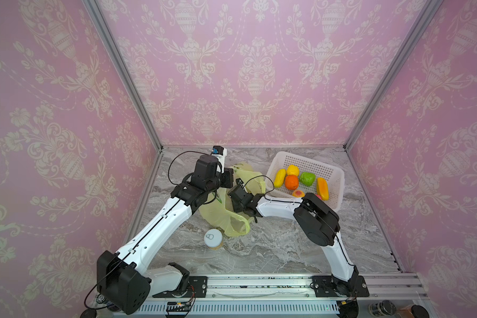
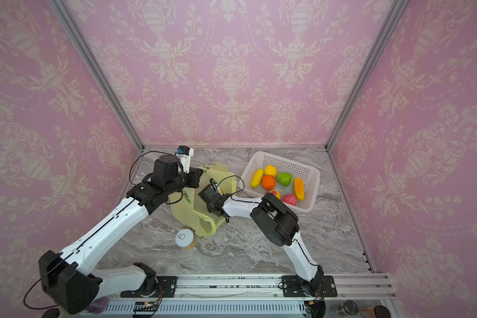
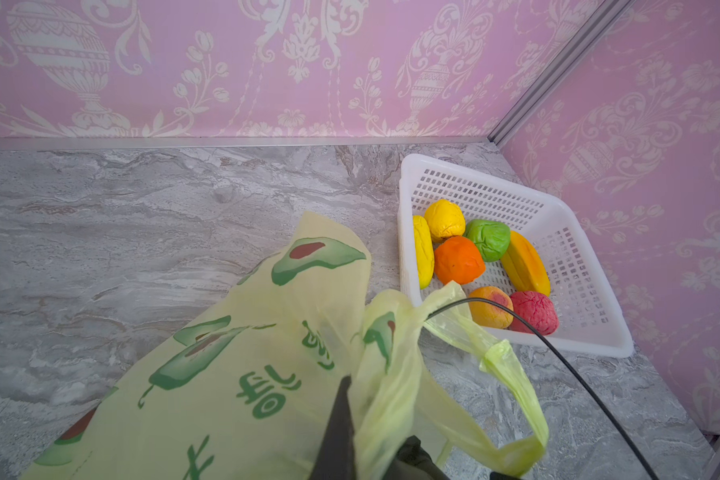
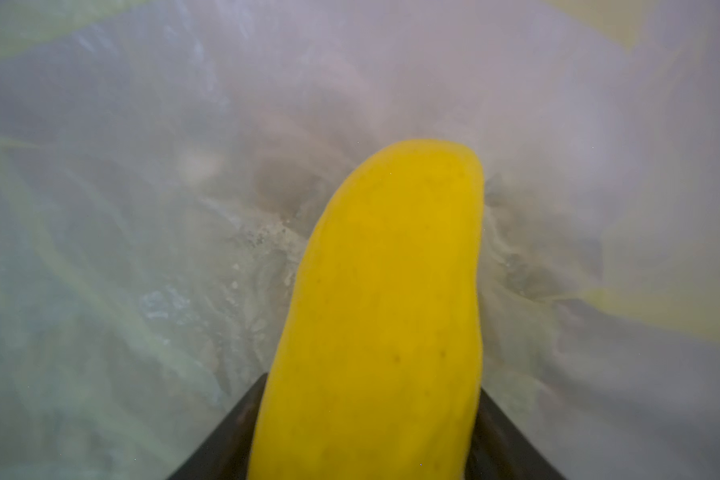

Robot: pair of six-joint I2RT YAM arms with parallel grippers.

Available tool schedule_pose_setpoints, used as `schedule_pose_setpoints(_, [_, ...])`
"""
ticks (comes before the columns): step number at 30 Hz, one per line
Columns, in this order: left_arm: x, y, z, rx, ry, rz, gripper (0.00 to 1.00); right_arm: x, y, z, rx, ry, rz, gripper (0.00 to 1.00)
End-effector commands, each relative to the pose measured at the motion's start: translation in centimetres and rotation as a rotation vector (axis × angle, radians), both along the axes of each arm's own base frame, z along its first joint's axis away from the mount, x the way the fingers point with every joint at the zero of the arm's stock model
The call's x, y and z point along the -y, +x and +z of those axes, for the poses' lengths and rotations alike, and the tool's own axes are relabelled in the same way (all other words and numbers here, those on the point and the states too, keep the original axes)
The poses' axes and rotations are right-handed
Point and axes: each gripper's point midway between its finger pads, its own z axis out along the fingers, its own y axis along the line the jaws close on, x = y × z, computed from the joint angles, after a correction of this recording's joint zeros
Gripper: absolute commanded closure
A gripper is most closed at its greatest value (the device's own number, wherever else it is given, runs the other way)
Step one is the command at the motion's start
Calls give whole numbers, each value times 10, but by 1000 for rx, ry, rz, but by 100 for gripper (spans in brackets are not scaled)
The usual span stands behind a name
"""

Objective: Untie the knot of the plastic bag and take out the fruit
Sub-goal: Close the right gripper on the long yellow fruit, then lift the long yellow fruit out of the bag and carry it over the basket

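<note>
My left end effector (image 3: 350, 399) pinches the plastic bag (image 3: 242, 353); my right end effector (image 4: 371, 384) clamps a yellow fruit (image 4: 391, 291) inside, basket (image 1: 309, 161) at one o'clock.

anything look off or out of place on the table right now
The round can is the odd one out, standing upright alone beside the plastic bag. The white basket sits askew to the back wall. Nothing looks spilled or damaged.

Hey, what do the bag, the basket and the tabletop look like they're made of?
The bag: thin plastic film, slightly glossy; it crumples, and light shows through. The basket: rigid white moulded plastic, matte; walls pierced by a regular grid of holes. The tabletop: grey veined marble look, smooth; could be stone or a printed laminate, can't tell.
</note>
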Motion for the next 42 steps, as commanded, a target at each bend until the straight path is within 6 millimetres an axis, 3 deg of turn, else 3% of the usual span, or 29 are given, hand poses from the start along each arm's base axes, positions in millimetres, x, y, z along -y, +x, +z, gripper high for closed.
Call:
schedule_pose_setpoints(1, [-4, 3, -11, -20, 12, 29, 100, -2, 1, 24, 32, 0, 25, 53])
schedule_pose_setpoints(8, [-24, 25, -30, -47, 54, 142, 100, -17, -22, 86, 125, 66, 155, 74])
schedule_pose_setpoints(14, [-34, 57, -37, -64, 14, 223, 100, -3, -57, 144, 214, 196, 208, 83])
schedule_pose_setpoints(16, [-37, 70, -37, -66, 3, 247, 100, 8, -72, 150, 223, 225, 228, 84])
schedule_pose_setpoints(21, [-44, 101, -37, -70, -7, 292, 100, 47, -92, 193, 322, 269, 217, 86])
schedule_pose_setpoints(26, [-44, 116, -32, -58, -23, 293, 100, 123, -97, 235, 481, 285, 73, 87])
schedule_pose_setpoints(31, [-32, 110, -46, -76, -58, 228, 100, 208, -76, 225, 459, 316, -154, 90])
schedule_pose_setpoints(34, [-31, 103, -56, -84, -60, 211, 100, 242, -62, 208, 424, 296, -263, 90])
schedule_pose_setpoints(42, [-32, 70, -83, -110, -60, 152, 100, 283, -19, 143, 209, 269, -403, 93])
